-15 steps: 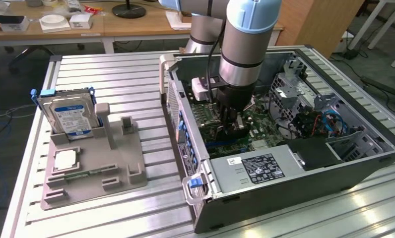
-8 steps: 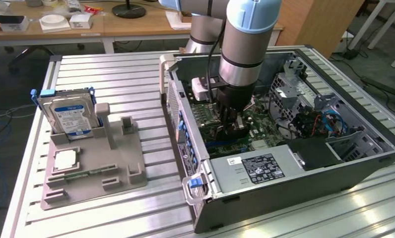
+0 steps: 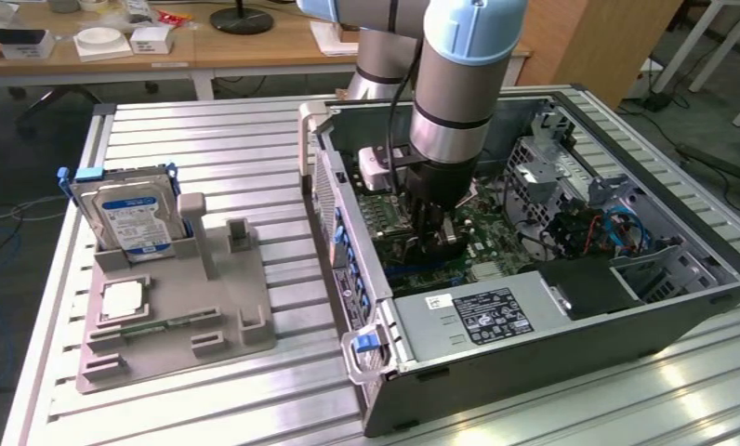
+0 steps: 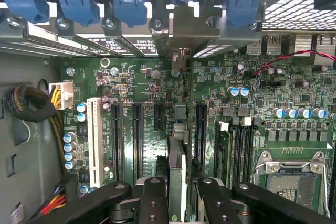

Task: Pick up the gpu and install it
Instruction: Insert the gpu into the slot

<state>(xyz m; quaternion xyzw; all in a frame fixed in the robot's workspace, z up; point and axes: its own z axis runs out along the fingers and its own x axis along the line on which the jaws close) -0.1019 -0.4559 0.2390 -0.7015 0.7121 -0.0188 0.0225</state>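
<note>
Looking down through the wrist view, I find the gpu (image 4: 177, 177) standing on edge between the claw's (image 4: 178, 195) two black fingers (image 4: 153, 198), which are part closed against its sides and gripping it. Its metal bracket end (image 4: 181, 35) reaches the blue slot clips (image 4: 128, 3) at the case wall, and the card hangs over the green motherboard (image 4: 157, 93) among the black expansion slots (image 4: 137, 135). From the exterior view, I note the arm (image 3: 451, 102) lowered into the open computer case (image 3: 532, 344); the hard drive (image 3: 128, 218) stands in the grey holder (image 3: 172, 325) well apart.
</note>
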